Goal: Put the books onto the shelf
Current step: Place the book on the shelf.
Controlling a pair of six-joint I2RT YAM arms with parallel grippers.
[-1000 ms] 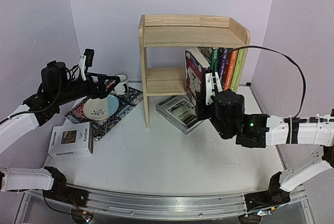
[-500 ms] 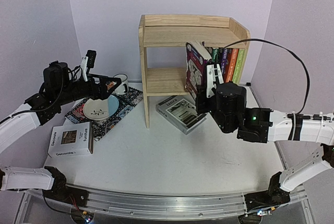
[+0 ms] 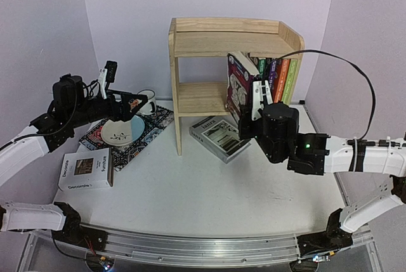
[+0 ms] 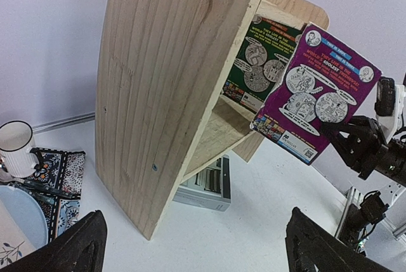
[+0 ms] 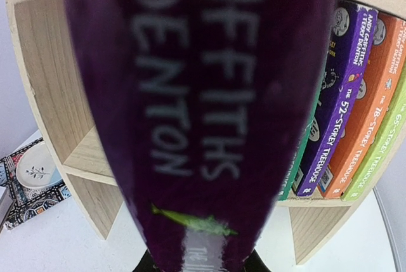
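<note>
The shelf (image 3: 228, 42) is standing upright, a row of books (image 3: 277, 77) filling the right end of its lower tier. The purple book (image 3: 238, 88), clenched in the right claw (image 3: 257, 102), is tilting beside that row; its top corner is likely risking a snag under the upper board. The left claw (image 3: 137, 101) is idling released.

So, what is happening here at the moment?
The right claw holds a dark purple paperback nearly upright at the lower tier of the pine shelf, beside four paperbacks already standing there. The left claw hangs open above the placemat. A grey-white book and the white Decorate book lie on the table, not yet shelved.
</note>
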